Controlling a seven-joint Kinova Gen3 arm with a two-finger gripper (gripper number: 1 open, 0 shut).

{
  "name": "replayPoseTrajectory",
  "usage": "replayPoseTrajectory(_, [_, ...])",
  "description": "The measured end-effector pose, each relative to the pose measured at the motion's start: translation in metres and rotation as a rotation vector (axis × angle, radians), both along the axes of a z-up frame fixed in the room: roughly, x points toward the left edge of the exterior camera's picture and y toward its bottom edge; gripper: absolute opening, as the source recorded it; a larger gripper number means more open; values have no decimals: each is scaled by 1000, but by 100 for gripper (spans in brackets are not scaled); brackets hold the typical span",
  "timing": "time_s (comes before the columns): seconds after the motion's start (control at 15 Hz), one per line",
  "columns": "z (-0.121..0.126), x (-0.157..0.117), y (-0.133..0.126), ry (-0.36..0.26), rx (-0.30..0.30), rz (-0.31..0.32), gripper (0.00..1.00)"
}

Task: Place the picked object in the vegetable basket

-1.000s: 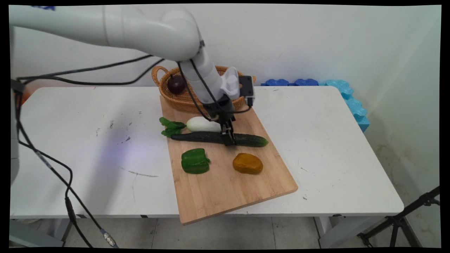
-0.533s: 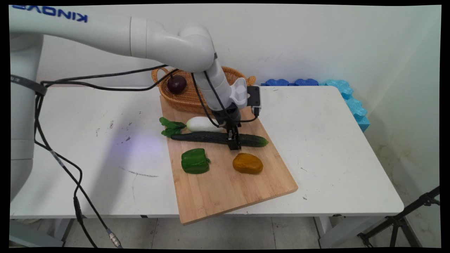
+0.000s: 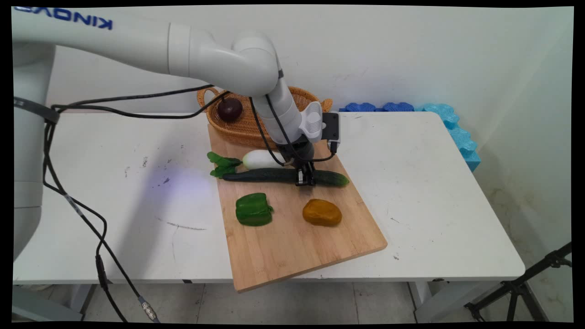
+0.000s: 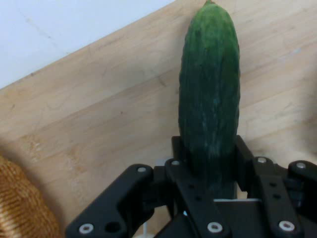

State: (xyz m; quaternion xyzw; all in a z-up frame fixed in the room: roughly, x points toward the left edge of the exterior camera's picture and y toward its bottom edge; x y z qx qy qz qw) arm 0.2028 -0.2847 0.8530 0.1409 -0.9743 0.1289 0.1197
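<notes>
Cucumber (image 3: 274, 175) gripped by end effector (image 3: 305, 180), plum (image 3: 229, 109) in basket (image 3: 256, 130)

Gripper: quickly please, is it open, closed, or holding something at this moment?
Gripper: closed on the cucumber, one finger on each side of it, over the wooden cutting board.

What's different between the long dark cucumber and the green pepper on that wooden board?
The cucumber is long, thin and dark green; the green pepper is short, blocky and brighter green. The cucumber is clamped between the fingers of the pincer; the green pepper sits free, with nothing touching it. The cucumber lies further back on the wooden board, close to a white radish; the green pepper is nearer the front. Both are green vegetables over the same board.
</notes>
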Motion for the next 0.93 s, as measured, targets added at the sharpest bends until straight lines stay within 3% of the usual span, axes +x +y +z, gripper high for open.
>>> replayPoseTrajectory(0.2, [15, 4, 15, 0, -20, -11, 0])
replayPoseTrajectory(0.6, [74, 18, 46, 31, -85, -13, 0])
replayPoseTrajectory(0.93, [132, 39, 43, 72, -178, 42, 0])
